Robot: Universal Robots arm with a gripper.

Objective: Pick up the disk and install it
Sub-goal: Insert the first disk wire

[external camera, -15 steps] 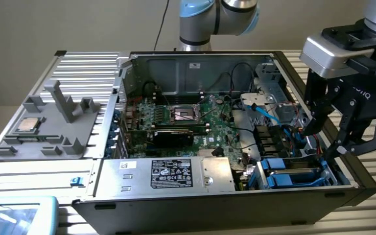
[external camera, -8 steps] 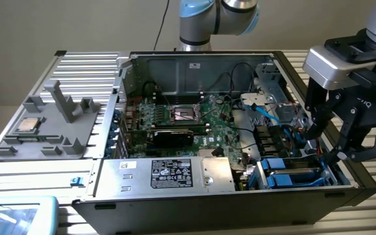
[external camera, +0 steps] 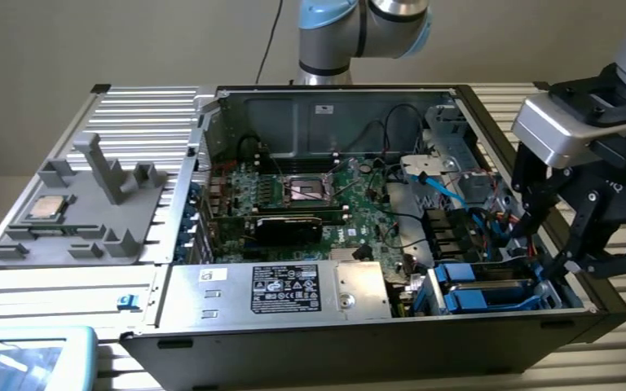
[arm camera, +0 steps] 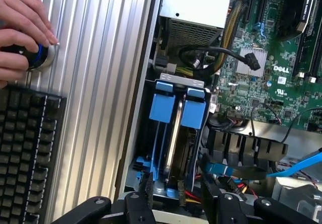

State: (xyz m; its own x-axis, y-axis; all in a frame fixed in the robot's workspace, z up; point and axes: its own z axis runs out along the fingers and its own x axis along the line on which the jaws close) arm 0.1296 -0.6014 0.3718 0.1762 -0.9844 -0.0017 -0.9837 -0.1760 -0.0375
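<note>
The disk [arm camera: 174,133] stands on edge in the drive bay at the case's front corner. Its silver-grey side shows between bright blue carrier tabs [arm camera: 164,108]. In the exterior view the blue carriers [external camera: 476,287] sit low in the case, toward that view's right. My gripper [arm camera: 178,199] hovers just above the bay, open, with nothing between its black fingers [arm camera: 146,191]. From outside, the gripper [external camera: 574,261] hangs over the case's right wall, beside the bay.
A person's hand [arm camera: 22,27] rests on a blue-ringed knob next to a black keyboard [arm camera: 25,148]. The silver box with a black label [external camera: 280,289], the motherboard [external camera: 313,191] and blue cables [external camera: 443,183] crowd the case. A CPU chip [external camera: 46,208] lies on a grey fixture.
</note>
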